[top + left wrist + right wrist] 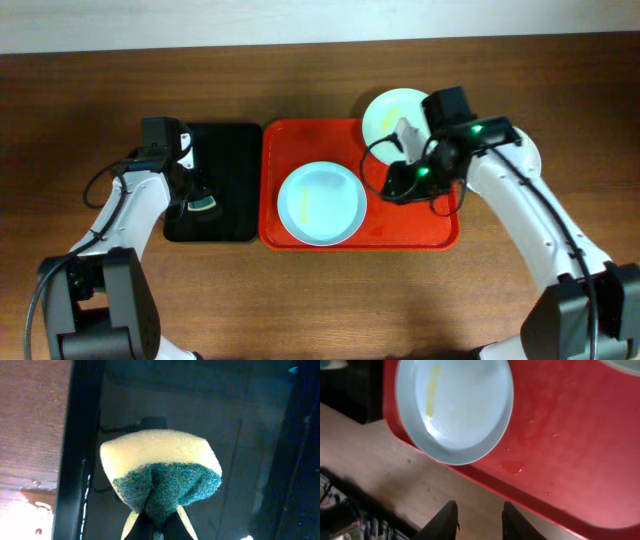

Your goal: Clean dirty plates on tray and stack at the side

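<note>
- Left gripper pinches a sponge over the black tray.
- Right gripper: empty, fingers apart.
- Blue plate (yellow smear) at the red tray's 8 o'clock; green plate overhangs 1 o'clock edge; 4 o'clock bare.

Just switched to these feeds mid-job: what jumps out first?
The big red tray dominates mid-table, a pale blue plate on it bearing a yellow smear. A mint green plate sits at the tray's far right corner, and the right claw hangs open and empty. Over the black tray beside it, the left claw pinches a yellow-and-green sponge.
</note>
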Tool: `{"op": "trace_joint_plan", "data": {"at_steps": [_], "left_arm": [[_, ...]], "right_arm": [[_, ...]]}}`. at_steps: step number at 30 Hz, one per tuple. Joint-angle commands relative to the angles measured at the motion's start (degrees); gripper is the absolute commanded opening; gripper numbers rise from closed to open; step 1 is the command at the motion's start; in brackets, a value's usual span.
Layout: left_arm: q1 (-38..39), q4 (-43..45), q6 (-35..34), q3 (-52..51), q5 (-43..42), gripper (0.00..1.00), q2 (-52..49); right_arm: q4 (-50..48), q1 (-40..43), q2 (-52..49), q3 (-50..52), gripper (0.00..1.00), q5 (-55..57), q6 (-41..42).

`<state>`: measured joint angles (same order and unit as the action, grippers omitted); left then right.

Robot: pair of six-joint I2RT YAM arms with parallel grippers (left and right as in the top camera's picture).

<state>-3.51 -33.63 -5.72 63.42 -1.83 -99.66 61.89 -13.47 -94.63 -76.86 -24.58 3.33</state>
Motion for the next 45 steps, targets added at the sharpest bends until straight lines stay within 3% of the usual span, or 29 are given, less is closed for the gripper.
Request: {"op": "trace_joint_plan", "data": {"at_steps": [1, 12, 22, 42, 45], "left_arm": [[0.1, 0.4, 2.2, -0.5, -5.2, 0.0, 0.3], [3.2, 0.2, 3.8, -0.5, -7.3, 0.0, 0.2], [5.2, 0.2, 3.8, -0.5, -3.3, 0.0, -2.6], [5.3, 1.5, 3.8, -0.5, 0.7, 0.0, -5.6], [5.3, 1.5, 3.8, -0.5, 0.7, 0.0, -5.6]], "right_arm": [[-2.4, -2.3, -0.6, 2.8, 0.31, 7.3, 9.7], [-8.0, -6.4, -0.7, 6.2, 0.36, 14.6, 16.7], [-8.9, -7.7, -2.8, 6.3, 0.41, 16.9, 20.2], [-14.6, -11.9, -12.0, 6.6, 0.39, 17.2, 25.3], [-16.5, -12.0, -13.6, 6.6, 0.3, 17.6, 26.1]]}}
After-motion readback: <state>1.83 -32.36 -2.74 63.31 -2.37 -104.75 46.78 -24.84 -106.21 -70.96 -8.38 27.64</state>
